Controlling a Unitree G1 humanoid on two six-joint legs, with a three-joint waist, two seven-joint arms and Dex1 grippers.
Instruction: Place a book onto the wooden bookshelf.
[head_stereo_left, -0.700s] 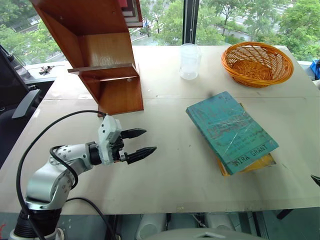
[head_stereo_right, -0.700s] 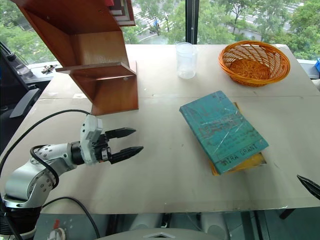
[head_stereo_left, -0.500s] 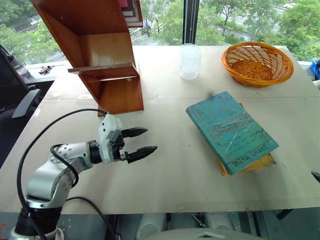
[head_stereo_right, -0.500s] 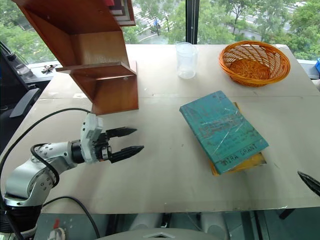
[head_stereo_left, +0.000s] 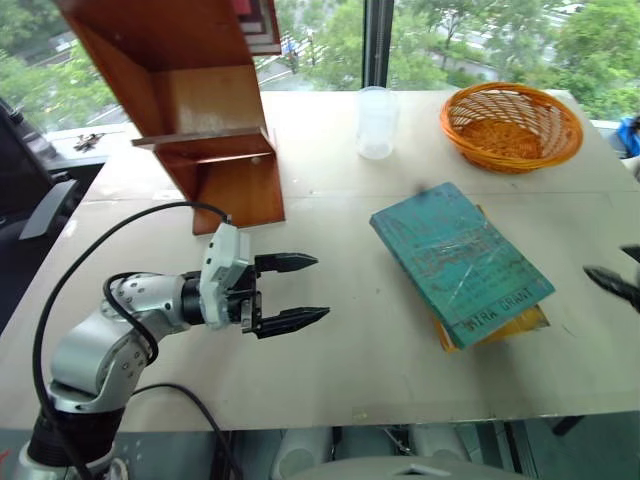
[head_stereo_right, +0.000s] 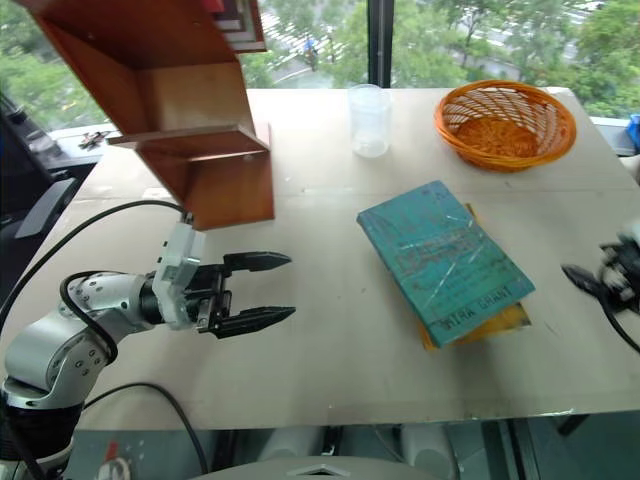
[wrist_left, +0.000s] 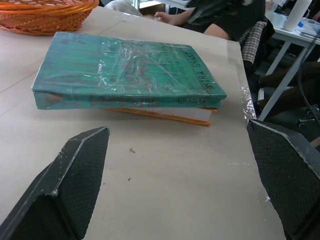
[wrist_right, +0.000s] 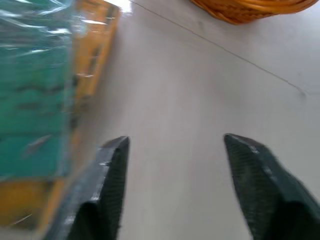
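Teal-green book (head_stereo_left: 461, 263) flat on the pale bench (head_stereo_left: 350, 350), right of centre, stacked on a yellow book (head_stereo_left: 497, 329) whose edge peeks out beneath; "MIRA GRANT" lettering toward the near edge. Wooden bookshelf (head_stereo_left: 190, 110) standing at the far left of the bench, well apart from the book, thin horizontal board jutting from its side. Clear plastic cup (head_stereo_left: 376, 122) at the far middle, orange wicker basket (head_stereo_left: 511, 126) at the far right. Left tool (head_stereo_left: 302, 290) above bare bench between bookshelf and book, pointing toward the book, fingers spread wide, holding nothing. Right tool (head_stereo_right: 580, 279) at the right edge, just beside the books, fingers (wrist_right: 111, 172) apart over bare bench, empty.
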